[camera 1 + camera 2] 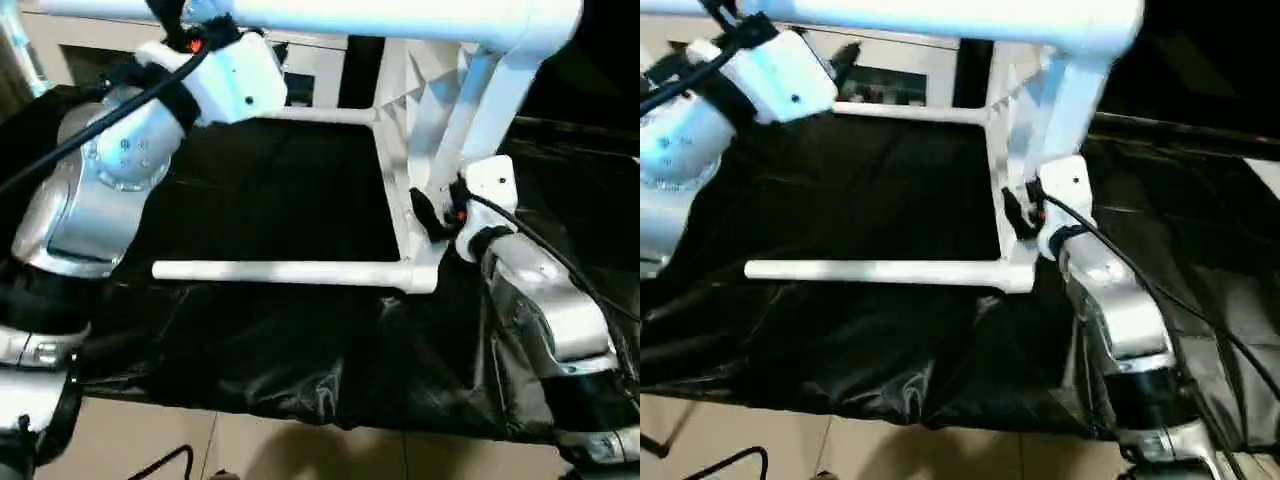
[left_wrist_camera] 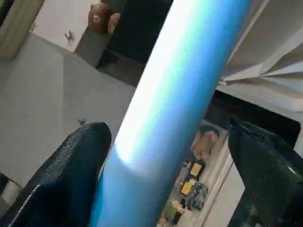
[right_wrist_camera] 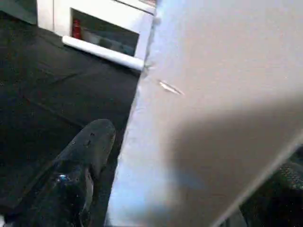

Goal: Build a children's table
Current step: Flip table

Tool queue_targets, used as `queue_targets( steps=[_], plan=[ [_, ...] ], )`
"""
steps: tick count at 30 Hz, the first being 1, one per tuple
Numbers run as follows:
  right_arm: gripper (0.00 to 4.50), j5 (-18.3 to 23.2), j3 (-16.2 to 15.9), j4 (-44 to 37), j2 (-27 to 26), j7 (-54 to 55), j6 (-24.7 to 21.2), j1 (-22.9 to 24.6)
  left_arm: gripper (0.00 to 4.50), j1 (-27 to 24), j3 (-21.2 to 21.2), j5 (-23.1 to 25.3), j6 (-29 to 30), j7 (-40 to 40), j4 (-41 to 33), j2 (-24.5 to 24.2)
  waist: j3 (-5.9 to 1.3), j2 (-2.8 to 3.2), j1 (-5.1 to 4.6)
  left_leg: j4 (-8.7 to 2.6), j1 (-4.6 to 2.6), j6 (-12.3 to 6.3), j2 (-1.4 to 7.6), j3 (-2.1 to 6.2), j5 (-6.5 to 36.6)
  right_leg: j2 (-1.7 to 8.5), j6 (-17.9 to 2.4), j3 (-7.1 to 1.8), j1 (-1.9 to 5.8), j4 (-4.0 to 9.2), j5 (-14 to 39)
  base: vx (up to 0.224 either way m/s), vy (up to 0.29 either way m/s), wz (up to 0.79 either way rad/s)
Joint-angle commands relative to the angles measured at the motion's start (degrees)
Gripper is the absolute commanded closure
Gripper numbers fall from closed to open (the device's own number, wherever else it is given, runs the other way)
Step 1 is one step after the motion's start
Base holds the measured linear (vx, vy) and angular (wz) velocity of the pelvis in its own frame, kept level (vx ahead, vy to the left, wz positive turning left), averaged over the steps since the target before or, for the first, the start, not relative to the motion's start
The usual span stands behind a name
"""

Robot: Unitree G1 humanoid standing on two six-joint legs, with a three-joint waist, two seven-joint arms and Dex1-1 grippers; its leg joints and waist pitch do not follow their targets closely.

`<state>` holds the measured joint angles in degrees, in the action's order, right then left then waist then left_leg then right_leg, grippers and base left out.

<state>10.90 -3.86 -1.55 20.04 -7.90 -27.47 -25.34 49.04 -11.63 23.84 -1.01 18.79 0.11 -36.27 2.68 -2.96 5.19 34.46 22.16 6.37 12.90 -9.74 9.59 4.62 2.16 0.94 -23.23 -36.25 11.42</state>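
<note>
Presently the white plastic children's table [image 1: 400,200] is lying on its side on the black-draped work table [image 1: 280,340], several tube legs already fitted (fourth unconfirmed). Right gripper [image 1: 440,215] is straddling the tabletop edge, jaws spread; left gripper [image 2: 170,156] is spanning the uppermost leg [image 1: 330,15], unclamped.

tabletop [image 1: 400,190] stands on edge on the worktop [image 1: 280,340], towards the right. 2 legs [image 1: 285,270] lie flat off it pointing left, one nearer, one further back. Another leg [image 1: 330,18] up top, cabinet [image 1: 890,75] behind.
</note>
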Motion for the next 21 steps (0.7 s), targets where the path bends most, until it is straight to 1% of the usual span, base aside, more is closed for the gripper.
queue_targets(
  steps=[1, 2, 3, 5, 6, 7, 8, 9, 12, 13, 14, 16, 18, 19, 20, 21],
  plan=[
    [0.75, 0.08, 1.29, -1.02, 0.52, -0.45, 0.96, 0.64, 0.00, 1.11, -0.92, 0.25, -1.50, 0.10, 1.12, 0.56, -3.83, 1.32, 0.14, -3.97, -1.27, 5.35, -0.89, -0.48, 10.98, 1.06, -8.10, -0.79, 2.37, 3.26, 1.55, 0.000, 0.000, 0.00],
    [0.75, -0.54, 2.00, -0.82, 0.42, -0.23, 1.73, 1.39, 0.00, 1.26, -0.78, 0.40, -2.90, 0.01, 2.26, 1.15, -3.82, 1.36, 0.15, -3.96, -1.24, 5.31, -0.90, -0.47, 10.88, 1.09, -8.27, -0.78, 2.42, 3.21, 1.54, 0.000, 0.000, 0.00],
    [0.75, -0.57, 2.15, -0.96, 0.40, -0.45, 2.29, 1.89, 0.00, 1.15, -0.88, 0.57, -3.24, 0.04, 2.66, 1.24, -3.80, 1.61, 0.27, -3.94, -1.25, 5.15, -0.89, -0.46, 10.85, 1.12, -8.68, -0.81, 2.39, 3.22, 1.59, 0.000, 0.000, 0.00],
    [0.75, -0.58, 2.17, -1.14, 0.35, -0.60, 2.57, 2.24, 0.00, 1.10, -1.00, 0.71, -3.50, 0.03, 3.03, 1.20, -3.79, 1.48, 0.22, -3.92, -1.26, 4.96, -0.90, -0.50, 10.87, 1.07, -8.79, -0.82, 2.41, 3.22, 1.72, 0.000, 0.000, 0.00],
    [0.75, -0.72, 2.09, -1.52, 0.26, -0.83, 3.20, 2.89, 0.00, 1.15, -1.10, 0.84, -3.86, -0.07, 3.71, 1.13, -3.71, 1.62, 0.26, -3.97, -1.27, 4.83, -0.87, -0.47, 10.96, 1.12, -8.87, -0.82, 2.35, 3.27, 2.19, 0.000, 0.000, 0.00],
    [0.68, -0.88, 2.03, -1.64, 0.17, -0.97, 3.58, 3.14, 0.18, 1.24, -1.11, 0.81, -4.11, -0.14, 4.16, 1.09, -3.66, 1.69, 0.28, -3.99, -1.28, 4.81, -0.86, -0.48, 11.46, 1.13, -8.77, -0.83, 2.29, 3.33, 2.88, 0.000, 0.000, 0.00],
    [0.68, -0.83, 1.97, -1.80, 0.02, -1.23, 3.86, 3.39, 0.18, 1.34, -1.09, 0.88, -4.30, -0.22, 4.45, 0.96, -3.68, 1.68, 0.26, -3.99, -1.30, 4.77, -0.86, -0.47, 11.65, 1.10, -8.77, -0.83, 2.27, 3.36, 3.11, 0.000, 0.000, 0.00],
    [0.65, -0.86, 1.92, -1.85, -0.11, -1.34, 4.02, 3.54, 0.37, 1.45, -1.00, 0.84, -4.53, -0.19, 4.72, 0.87, -3.67, 1.78, 0.24, -4.01, -1.29, 4.73, -0.88, -0.43, 11.83, 1.09, -8.75, -0.82, 2.30, 3.36, 3.30, 0.000, 0.000, 0.00],
    [0.65, -1.27, 2.09, -0.15, -1.16, -1.19, 5.31, 3.18, 0.49, 1.79, -0.46, 0.42, -5.71, 0.88, 5.84, 1.03, -3.57, 1.84, 0.21, -4.12, -1.35, 4.80, -0.85, -0.40, 12.87, 1.14, -8.71, -0.81, 2.11, 3.51, 4.67, 0.000, 0.000, 0.00],
    [0.65, -1.27, 2.14, 0.30, -1.43, -1.19, 5.78, 2.99, 0.75, 1.80, -0.42, 0.19, -5.76, 1.17, 6.00, 1.06, -3.62, 1.82, 0.20, -4.16, -1.31, 4.84, -0.85, -0.36, 13.20, 1.24, -8.62, -0.81, 2.14, 3.51, 5.23, 0.000, 0.000, 0.00],
    [0.65, -1.34, 2.07, 0.94, -1.69, -1.23, 6.34, 2.70, 0.75, 1.85, -0.45, 0.32, -5.86, 1.16, 6.13, 1.00, -3.63, 1.96, 0.20, -4.17, -1.33, 4.93, -0.82, -0.31, 13.25, 1.23, -8.65, -0.80, 2.13, 3.47, 5.23, 0.000, 0.000, 0.00],
    [0.65, -1.80, 1.84, 2.94, -2.27, -1.10, 8.08, 1.77, 0.83, 1.91, -0.29, 0.13, -5.91, 1.25, 6.39, 1.07, -3.61, 1.99, 0.19, -4.17, -1.39, 4.98, -0.81, -0.32, 13.69, 1.19, -8.83, -0.80, 2.01, 3.50, 5.27, 0.000, 0.000, 0.00],
    [0.65, -2.12, 1.89, 5.66, -3.07, -0.96, 9.65, 0.45, 1.00, 2.07, -0.19, -0.03, -6.02, 1.32, 6.70, 1.13, -3.59, 1.80, 0.12, -4.20, -1.32, 4.95, -0.84, -0.32, 13.96, 1.21, -8.94, -0.77, 2.04, 3.57, 5.89, 0.000, 0.000, 0.00],
    [0.93, -2.32, 1.88, 6.78, -3.30, -0.92, 10.09, -0.09, 1.16, 2.15, -0.17, -0.15, -6.07, 1.42, 6.83, 1.14, -3.59, 1.76, 0.09, -4.20, -1.31, 4.89, -0.87, -0.33, 14.08, 1.27, -9.08, -0.77, 1.99, 3.51, 6.38, 0.000, 0.000, 0.00],
    [1.01, -2.49, 1.85, 7.54, -3.45, -0.84, 10.38, -0.44, 1.20, 2.18, -0.14, -0.10, -6.08, 1.40, 6.83, 1.10, -3.63, 1.84, 0.12, -4.19, -1.34, 4.88, -0.85, -0.32, 14.04, 1.30, -9.11, -0.79, 2.02, 3.54, 6.38, 0.000, 0.000, 0.00],
    [1.06, -2.82, 1.81, 8.62, -3.62, -0.61, 10.69, -0.92, 1.25, 2.21, -0.03, -0.21, -6.11, 1.55, 6.81, 1.07, -3.61, 1.68, 0.12, -4.14, -1.34, 4.75, -0.83, -0.36, 13.72, 1.24, -9.20, -0.80, 1.99, 3.48, 6.03, 0.000, 0.000, 0.00]
  ],
)
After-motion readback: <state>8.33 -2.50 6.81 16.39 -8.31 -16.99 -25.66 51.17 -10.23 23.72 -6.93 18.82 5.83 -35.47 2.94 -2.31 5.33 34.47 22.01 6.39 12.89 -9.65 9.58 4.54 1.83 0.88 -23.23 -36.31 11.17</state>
